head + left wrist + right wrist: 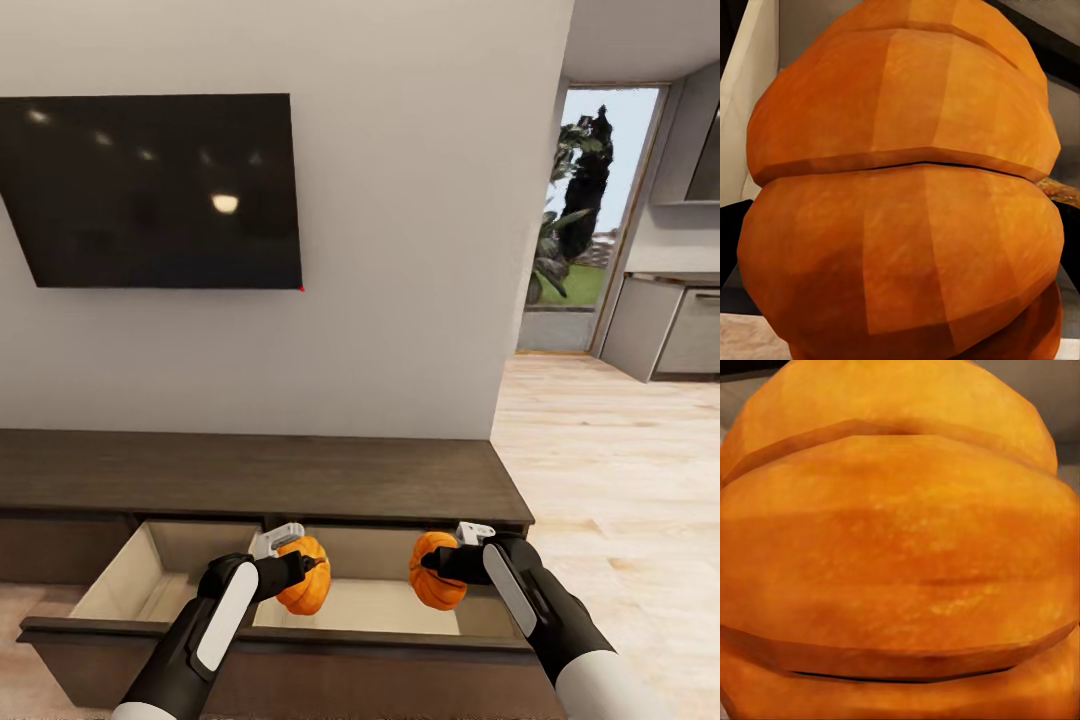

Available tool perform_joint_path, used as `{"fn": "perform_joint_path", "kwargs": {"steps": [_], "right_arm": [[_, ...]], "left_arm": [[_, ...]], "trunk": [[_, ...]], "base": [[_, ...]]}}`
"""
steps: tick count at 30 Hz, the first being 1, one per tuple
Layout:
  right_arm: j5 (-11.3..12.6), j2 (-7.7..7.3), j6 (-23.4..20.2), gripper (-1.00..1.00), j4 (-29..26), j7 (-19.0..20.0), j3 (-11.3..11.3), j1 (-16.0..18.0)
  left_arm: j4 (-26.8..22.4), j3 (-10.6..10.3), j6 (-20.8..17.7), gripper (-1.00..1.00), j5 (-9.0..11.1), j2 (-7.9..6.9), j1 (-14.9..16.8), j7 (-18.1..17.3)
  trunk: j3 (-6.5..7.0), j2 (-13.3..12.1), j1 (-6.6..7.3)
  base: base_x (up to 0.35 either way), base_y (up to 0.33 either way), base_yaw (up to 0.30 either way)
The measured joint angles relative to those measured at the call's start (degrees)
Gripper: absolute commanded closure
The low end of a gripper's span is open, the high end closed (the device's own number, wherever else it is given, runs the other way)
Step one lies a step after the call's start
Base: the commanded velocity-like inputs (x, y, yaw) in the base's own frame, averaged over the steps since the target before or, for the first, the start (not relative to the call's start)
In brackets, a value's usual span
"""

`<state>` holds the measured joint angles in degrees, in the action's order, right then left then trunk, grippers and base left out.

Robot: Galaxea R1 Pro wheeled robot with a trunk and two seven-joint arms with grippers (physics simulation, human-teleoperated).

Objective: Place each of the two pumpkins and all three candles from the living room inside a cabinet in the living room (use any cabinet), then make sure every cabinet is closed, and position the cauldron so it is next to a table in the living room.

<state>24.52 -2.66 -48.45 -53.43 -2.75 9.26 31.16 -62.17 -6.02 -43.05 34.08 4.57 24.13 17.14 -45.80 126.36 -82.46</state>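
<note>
Left gripper [290, 568] is clamped on a pumpkin [305, 588]; fingers mostly hidden behind the fruit, so how wide they sit can't be read. The left wrist view is nearly all orange ribs [900, 225], with a bit of stem at one edge. Right gripper [452, 562] grips the other pumpkin [434, 572] likewise; its ribs sit right against the lens in the right wrist view [900, 555]. Both pumpkins hang side by side, apart, over the open drawer [150, 585] of the cabinet [250, 475]; whether either touches the drawer floor can't be told. TV [150, 190] is on the wall above. Garden door [590, 220] is off to the right.
</note>
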Motion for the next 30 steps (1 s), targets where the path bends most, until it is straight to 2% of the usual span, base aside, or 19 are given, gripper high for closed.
{"fn": "perform_joint_path", "kwargs": {"steps": [12, 30], "right_arm": [[0.0, 0.00, 0.0, 1.00, -0.1, 0.0, 0.0, 0.0], [0.0, -0.01, 0.0, 1.00, -0.1, 0.0, 0.0, 0.0]], "left_arm": [[-0.3, -0.1, 0.0, 1.00, 0.0, 0.00, 0.0, 0.0], [-0.3, -0.1, 0.0, 1.00, 0.0, 0.00, 0.0, 0.0]], "trunk": [[0.00, 0.0, 0.00], [0.00, 0.0, 0.00]], "base": [[0.002, 0.000, 0.000], [0.096, 0.000, 0.000]]}}
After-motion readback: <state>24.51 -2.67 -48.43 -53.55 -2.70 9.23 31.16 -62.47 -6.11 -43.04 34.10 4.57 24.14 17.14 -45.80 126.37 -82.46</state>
